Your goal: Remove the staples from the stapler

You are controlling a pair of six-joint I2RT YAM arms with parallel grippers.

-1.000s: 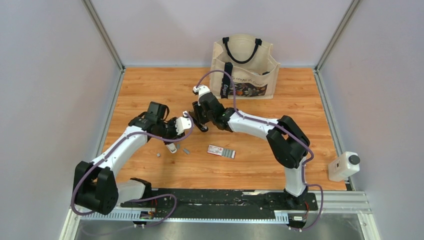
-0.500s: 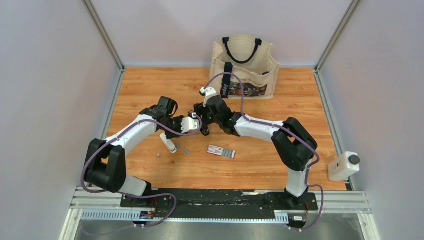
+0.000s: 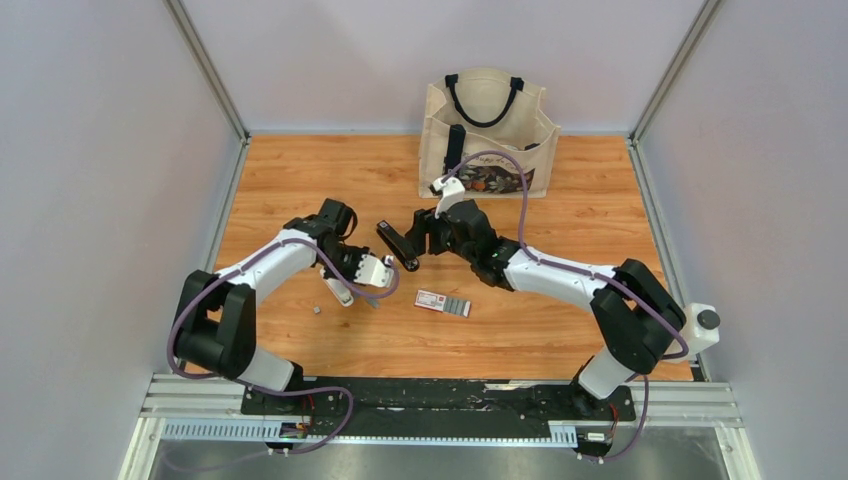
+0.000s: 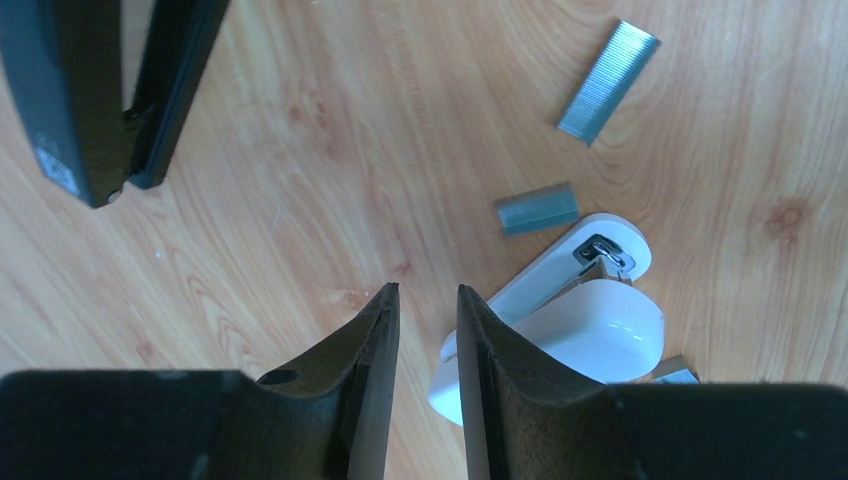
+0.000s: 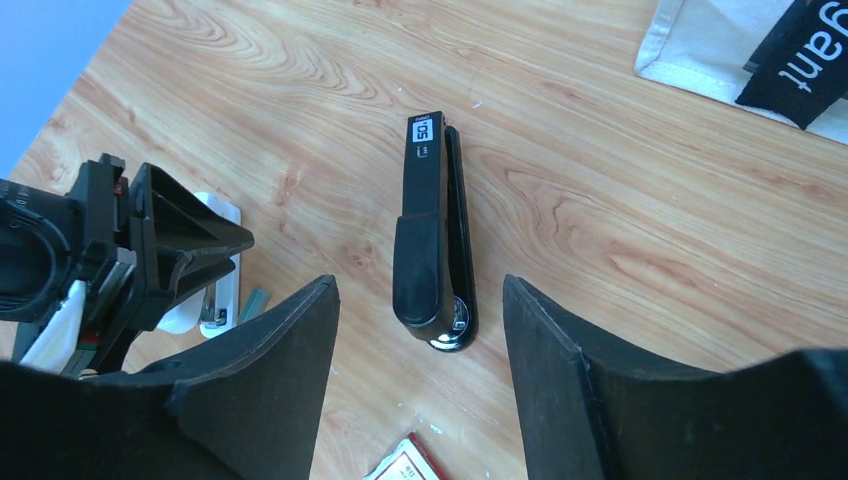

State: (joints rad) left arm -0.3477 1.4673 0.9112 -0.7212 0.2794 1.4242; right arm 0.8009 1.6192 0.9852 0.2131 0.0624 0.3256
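Observation:
The black stapler lies shut on the wooden table; it also shows in the right wrist view and the left wrist view. My right gripper is open and empty, its fingertips apart just short of the stapler's near end. My left gripper is empty, jaws only narrowly apart, over bare wood beside a white stapler. Loose staples lie on the table: a longer strip and a short piece.
The white stapler lies shut left of centre. A red-and-white box lies in front of the right gripper. A canvas tote bag stands at the back. A white jug sits at the right edge.
The right gripper has let go of the black stapler and drawn back to the right; the stapler now lies on the table. The left gripper has moved away, toward the white stapler.

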